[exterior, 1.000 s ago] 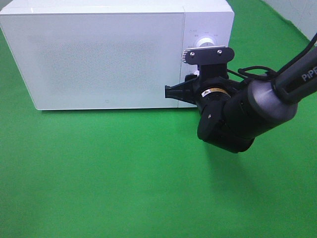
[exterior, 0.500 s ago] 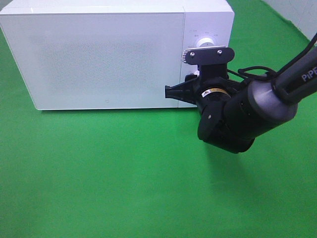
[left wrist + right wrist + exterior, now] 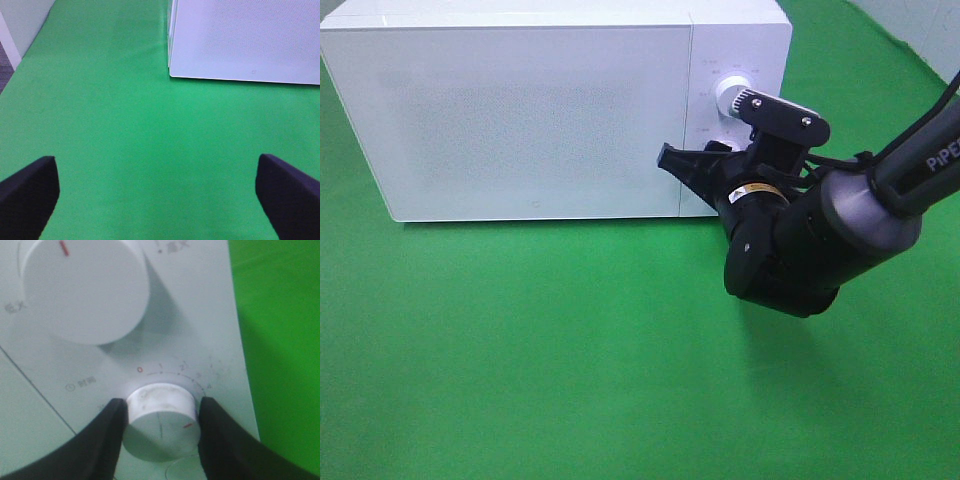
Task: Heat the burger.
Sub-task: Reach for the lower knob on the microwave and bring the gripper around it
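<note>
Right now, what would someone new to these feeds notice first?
First the big white microwave at the back of the green cloth, with its door shut. Next, the right gripper, clamped around the timer dial low on the control panel. The left gripper hangs open over bare cloth near the microwave's opposite corner, and no burger shows anywhere.
</note>
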